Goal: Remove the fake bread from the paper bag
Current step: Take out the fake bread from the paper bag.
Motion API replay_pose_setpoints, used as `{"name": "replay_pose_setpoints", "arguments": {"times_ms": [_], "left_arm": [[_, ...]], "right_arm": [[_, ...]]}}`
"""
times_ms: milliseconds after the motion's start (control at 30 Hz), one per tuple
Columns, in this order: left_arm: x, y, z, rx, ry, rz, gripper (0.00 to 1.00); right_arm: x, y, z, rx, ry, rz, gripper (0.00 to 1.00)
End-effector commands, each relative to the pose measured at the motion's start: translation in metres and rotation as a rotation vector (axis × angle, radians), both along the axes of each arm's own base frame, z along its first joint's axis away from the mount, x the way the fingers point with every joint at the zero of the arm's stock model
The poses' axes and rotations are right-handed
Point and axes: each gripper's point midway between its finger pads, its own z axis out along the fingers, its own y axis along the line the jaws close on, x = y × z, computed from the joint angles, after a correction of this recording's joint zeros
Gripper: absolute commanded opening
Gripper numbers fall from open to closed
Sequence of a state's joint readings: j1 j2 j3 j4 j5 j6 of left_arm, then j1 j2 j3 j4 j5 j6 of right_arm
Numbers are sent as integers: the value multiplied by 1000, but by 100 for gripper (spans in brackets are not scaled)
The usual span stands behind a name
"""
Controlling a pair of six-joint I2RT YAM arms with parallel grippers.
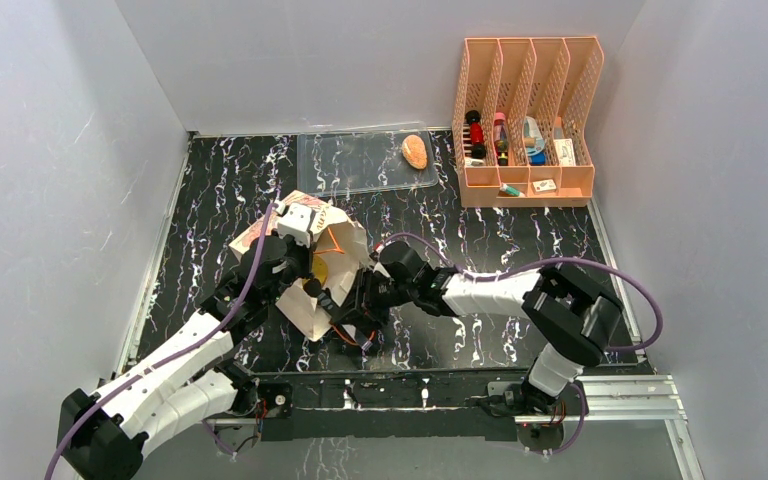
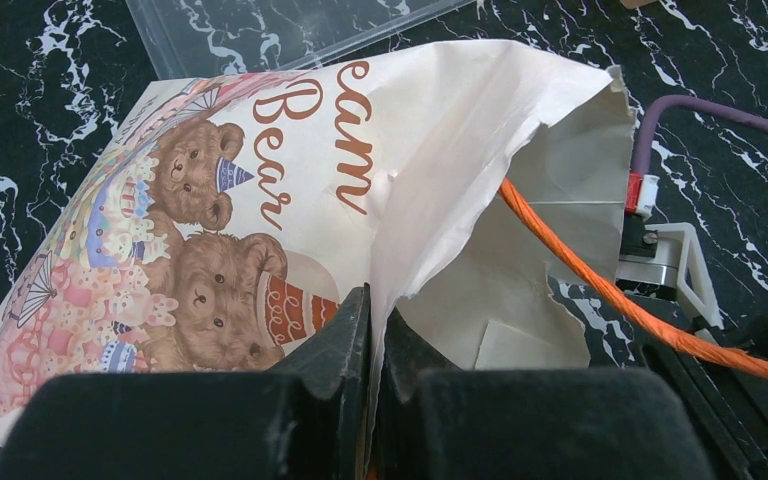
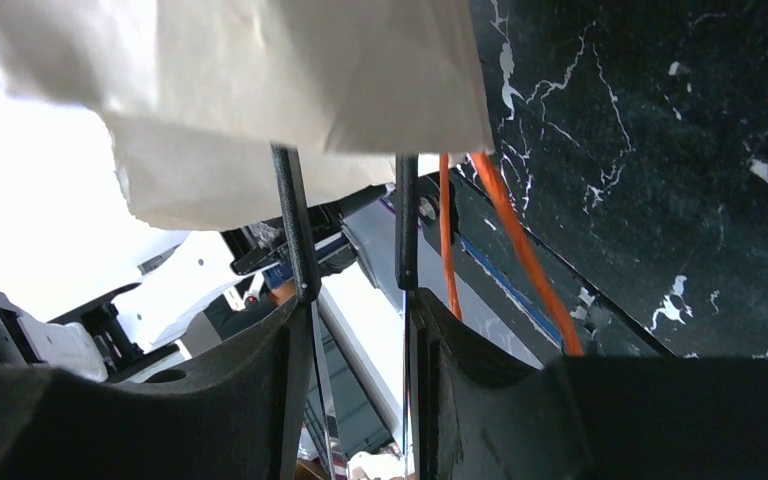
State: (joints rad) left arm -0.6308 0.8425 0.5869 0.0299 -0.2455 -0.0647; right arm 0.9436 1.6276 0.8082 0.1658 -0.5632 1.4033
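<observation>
The cream paper bag (image 1: 305, 300) lies on its side on the black marble table, mouth towards the right arm; its bear picture (image 2: 210, 260) faces up. My left gripper (image 2: 375, 305) is shut on the bag's torn rim and also shows in the top view (image 1: 298, 272). My right gripper (image 3: 345, 165) is part open, its fingertips at the edge of the bag's paper (image 3: 260, 90), with a pair of black-tipped tongs between them. It sits at the bag's mouth in the top view (image 1: 335, 303). Something yellowish (image 1: 317, 268) shows inside the mouth. An oval bun (image 1: 415, 151) lies on the clear tray (image 1: 350, 165). The other bread pieces are hidden.
The orange cord handle (image 2: 600, 285) trails from the bag's mouth across the right arm, and hangs beside the right fingers (image 3: 520, 250). An orange file organiser (image 1: 525, 110) with small items stands at the back right. Grey walls enclose the table on three sides.
</observation>
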Motion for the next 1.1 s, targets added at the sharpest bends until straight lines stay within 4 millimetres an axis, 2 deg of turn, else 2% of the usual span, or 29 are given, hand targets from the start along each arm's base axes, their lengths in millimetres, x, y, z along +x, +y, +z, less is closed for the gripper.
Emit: {"name": "replay_pose_setpoints", "arguments": {"times_ms": [0,467,567,667,700,867,900,1067], "left_arm": [[0,-6,15,-56,-46,-13,0],[-2,-6,16,-58,-48,-16,0],[-1,-4,18,-59,-58,-4,0],[1,1,21,-51,-65,24,0],[1,3,21,-48,-65,38,0],[5,15,23,-34,-68,112,0],[6,18,24,-31,-71,130,0],[13,40,26,12,-68,268,0]], "right_arm": [[13,21,27,101,-54,-15,35],[32,35,12,146,-112,-56,34],[34,36,2,151,-124,-61,27],[33,35,-2,156,-141,-53,3],[33,34,-4,150,-145,-52,0],[34,23,-12,102,-209,-57,0],[34,21,-1,114,-238,-59,0],[31,5,10,75,-319,-54,0]]}}
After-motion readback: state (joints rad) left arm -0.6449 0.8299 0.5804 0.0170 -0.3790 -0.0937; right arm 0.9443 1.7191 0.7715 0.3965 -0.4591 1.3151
